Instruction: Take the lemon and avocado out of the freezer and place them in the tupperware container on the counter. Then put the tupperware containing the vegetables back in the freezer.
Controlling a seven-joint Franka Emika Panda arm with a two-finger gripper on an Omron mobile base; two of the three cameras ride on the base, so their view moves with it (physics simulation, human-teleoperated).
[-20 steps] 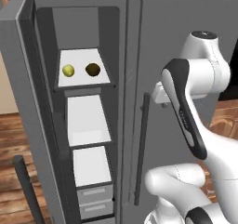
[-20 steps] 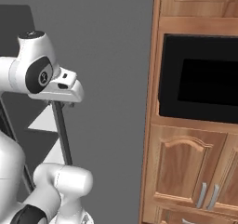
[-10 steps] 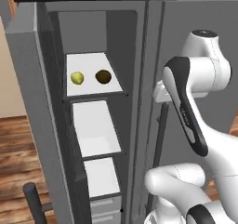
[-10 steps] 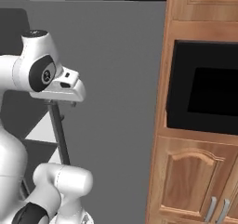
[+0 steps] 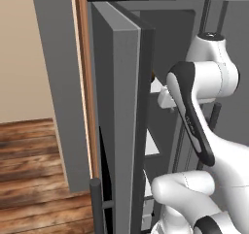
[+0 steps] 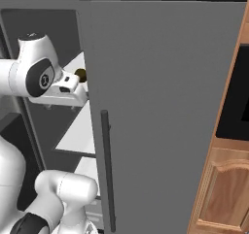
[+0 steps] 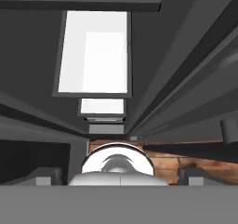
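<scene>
Here the open freezer (image 5: 121, 107) door reveals its white shelves (image 6: 80, 131).

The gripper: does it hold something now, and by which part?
Nothing is held. In the hand view the gripper stands open, with the freezer shelves ahead of it.

The arm (image 5: 204, 107) is glossy white, built of rounded, bulbous link shells with smooth seams. A long dark, near-black band (image 5: 192, 116) curves down one link, and a dark patch shows on the lowest shell. In the right base view a round dark grey joint cap (image 6: 41, 80) with a small pale mark sits in a white housing; beside it is a blocky pale grey wrist piece (image 6: 68, 90).
</scene>
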